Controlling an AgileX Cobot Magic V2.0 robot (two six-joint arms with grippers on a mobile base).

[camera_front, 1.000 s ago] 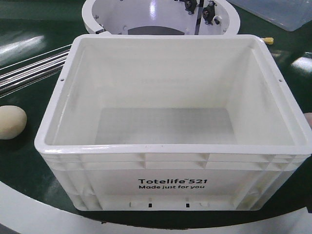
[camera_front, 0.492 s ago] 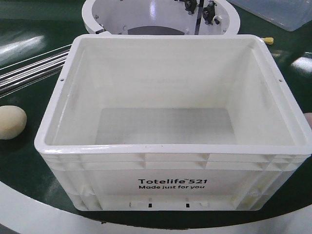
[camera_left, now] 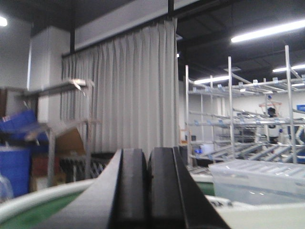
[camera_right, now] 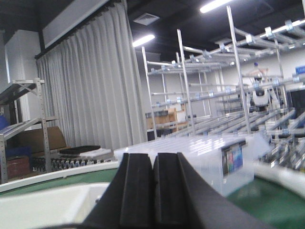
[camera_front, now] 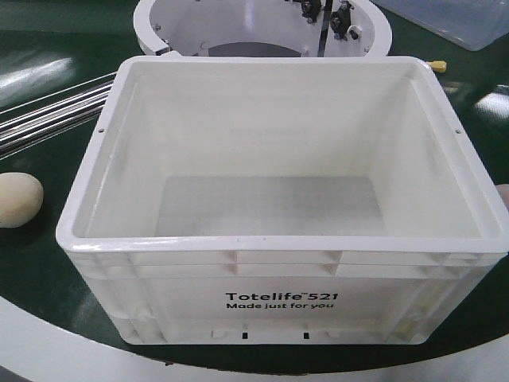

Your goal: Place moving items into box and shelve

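A white Totelife box point(camera_front: 278, 282) stands open and empty in the middle of the front view, on the green conveyor surface. A beige rounded item point(camera_front: 17, 200) lies on the green belt left of the box. A pale item shows only as a sliver at the right edge point(camera_front: 503, 195). Neither gripper appears in the front view. My left gripper point(camera_left: 147, 157) is shut and empty, raised and pointing out over the belt. My right gripper point(camera_right: 153, 162) is shut and empty; a corner of the white box point(camera_right: 52, 205) lies below it at left.
A white ring-shaped structure point(camera_front: 262, 28) stands behind the box. Metal rails point(camera_front: 48, 111) run along the left. A clear plastic bin point(camera_front: 453, 16) sits at the back right, also in the right wrist view point(camera_right: 209, 157). A small yellow piece point(camera_front: 437, 66) lies near the box's back right corner.
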